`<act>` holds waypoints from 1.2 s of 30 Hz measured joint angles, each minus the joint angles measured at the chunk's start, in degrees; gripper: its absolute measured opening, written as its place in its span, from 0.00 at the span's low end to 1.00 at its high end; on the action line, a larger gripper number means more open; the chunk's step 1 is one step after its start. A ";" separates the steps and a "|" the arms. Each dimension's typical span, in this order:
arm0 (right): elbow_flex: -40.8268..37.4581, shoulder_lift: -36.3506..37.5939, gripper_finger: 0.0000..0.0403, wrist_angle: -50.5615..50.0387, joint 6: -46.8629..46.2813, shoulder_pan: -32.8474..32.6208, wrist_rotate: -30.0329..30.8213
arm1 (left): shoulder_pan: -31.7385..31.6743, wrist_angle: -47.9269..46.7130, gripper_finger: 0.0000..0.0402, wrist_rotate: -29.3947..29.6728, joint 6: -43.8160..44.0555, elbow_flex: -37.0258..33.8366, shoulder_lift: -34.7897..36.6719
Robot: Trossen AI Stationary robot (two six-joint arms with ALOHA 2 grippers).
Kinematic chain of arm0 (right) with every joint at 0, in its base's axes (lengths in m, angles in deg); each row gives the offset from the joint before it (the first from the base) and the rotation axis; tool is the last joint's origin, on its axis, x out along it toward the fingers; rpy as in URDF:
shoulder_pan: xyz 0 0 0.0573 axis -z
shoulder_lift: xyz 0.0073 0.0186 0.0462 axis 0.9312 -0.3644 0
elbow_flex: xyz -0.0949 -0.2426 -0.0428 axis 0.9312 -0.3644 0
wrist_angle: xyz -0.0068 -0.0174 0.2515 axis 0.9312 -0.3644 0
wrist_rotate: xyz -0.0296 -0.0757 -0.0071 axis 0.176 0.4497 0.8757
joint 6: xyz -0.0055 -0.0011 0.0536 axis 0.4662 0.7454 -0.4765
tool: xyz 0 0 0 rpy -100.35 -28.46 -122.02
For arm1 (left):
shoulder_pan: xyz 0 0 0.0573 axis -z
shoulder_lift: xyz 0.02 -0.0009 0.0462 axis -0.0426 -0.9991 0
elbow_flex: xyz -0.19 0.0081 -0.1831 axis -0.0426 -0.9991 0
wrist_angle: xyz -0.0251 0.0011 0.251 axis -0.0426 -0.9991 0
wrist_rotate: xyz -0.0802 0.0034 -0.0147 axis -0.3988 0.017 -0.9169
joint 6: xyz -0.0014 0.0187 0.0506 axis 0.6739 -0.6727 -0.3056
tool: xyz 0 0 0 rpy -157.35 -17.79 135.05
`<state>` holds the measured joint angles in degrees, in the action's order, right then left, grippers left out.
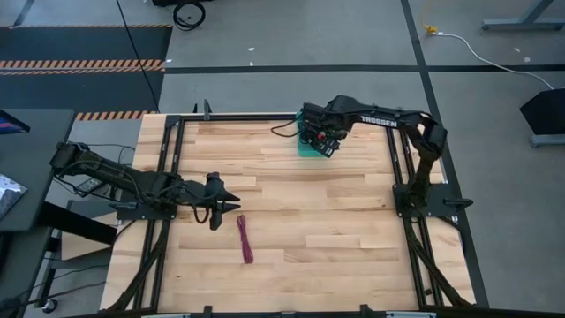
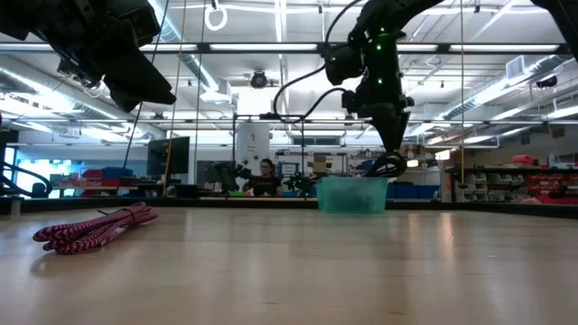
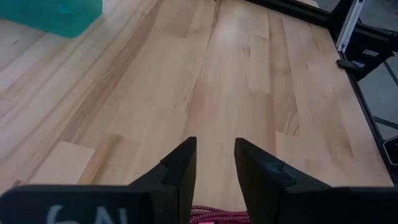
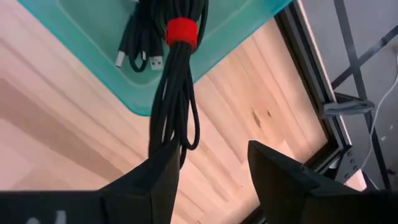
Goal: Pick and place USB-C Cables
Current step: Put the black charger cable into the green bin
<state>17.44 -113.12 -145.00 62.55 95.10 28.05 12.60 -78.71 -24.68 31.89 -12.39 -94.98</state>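
USB-C cable (image 4: 177, 81), black with a red tie, hangs over the teal bin (image 4: 236, 31) rim beside the right gripper (image 4: 211, 168), whose fingers stand apart. A magenta cable (image 1: 244, 238) lies on the tabletop (image 1: 335, 221) under the left gripper (image 3: 214, 162), fingers apart, holding nothing.

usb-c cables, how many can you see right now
2. A purple-magenta cable lies on the table by the left gripper. A black cable with a red tie hangs into the teal bin under the right gripper. More may be hidden inside.
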 joint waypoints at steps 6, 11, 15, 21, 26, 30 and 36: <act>0.00 1.94 0.48 1.15 1.03 -1.23 0.85 | -0.01 0.03 0.29 0.04 0.02 0.00 0.00; -0.01 0.61 0.47 1.41 1.18 -2.23 -4.78 | 0.00 0.05 0.29 0.04 0.31 0.00 0.00; -0.02 -1.00 0.47 1.56 1.23 -2.77 -3.60 | -0.01 -0.04 0.29 0.04 0.39 0.00 0.00; -2.83 -1.39 0.46 3.70 1.65 -2.65 -3.66 | 0.01 -0.04 0.29 0.04 0.36 0.00 0.00; -6.15 -1.41 0.35 5.45 3.16 -1.91 2.10 | -0.01 -0.02 0.29 0.06 0.39 0.00 0.00; -6.54 -1.41 0.11 6.86 5.16 -1.99 2.69 | -0.01 -0.02 0.29 0.07 0.31 0.00 0.00; -4.80 -1.26 0.04 7.20 5.56 -2.07 2.74 | -0.06 -0.02 0.29 0.07 0.28 0.00 0.00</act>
<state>12.64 -114.38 -137.80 68.11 93.03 30.78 12.54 -78.73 -24.62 32.17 -12.39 -94.98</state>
